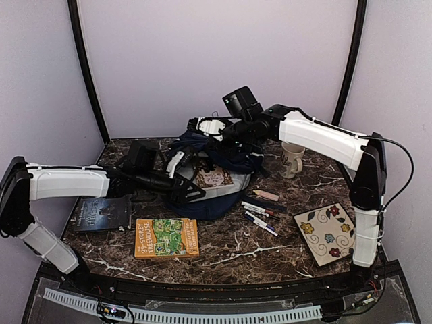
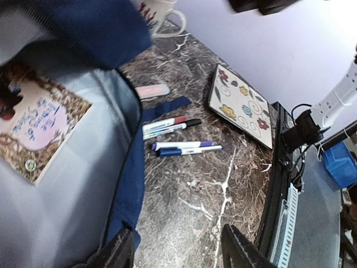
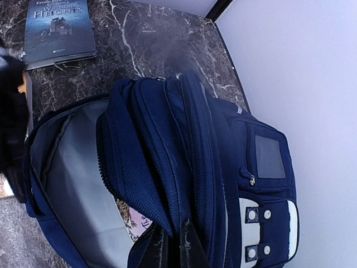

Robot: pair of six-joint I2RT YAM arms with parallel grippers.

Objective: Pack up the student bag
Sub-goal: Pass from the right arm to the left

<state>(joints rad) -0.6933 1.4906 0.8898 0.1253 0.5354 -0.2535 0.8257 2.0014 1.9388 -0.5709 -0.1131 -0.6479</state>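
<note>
Open student bag (image 1: 214, 204) sits mid-table. Right gripper (image 3: 172, 250) is clenched on its flap, lifting it so the left gripper (image 2: 177, 248), fingers spread and empty, has room to load. One book (image 2: 34, 131) inside.

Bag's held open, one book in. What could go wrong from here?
1. Right tool pinches only a fold of the navy blue fabric backpack; a slip may drop the flap over the opening.
2. The white ceramic mug stands close beside the right arm; a sweep may topple it.
</note>
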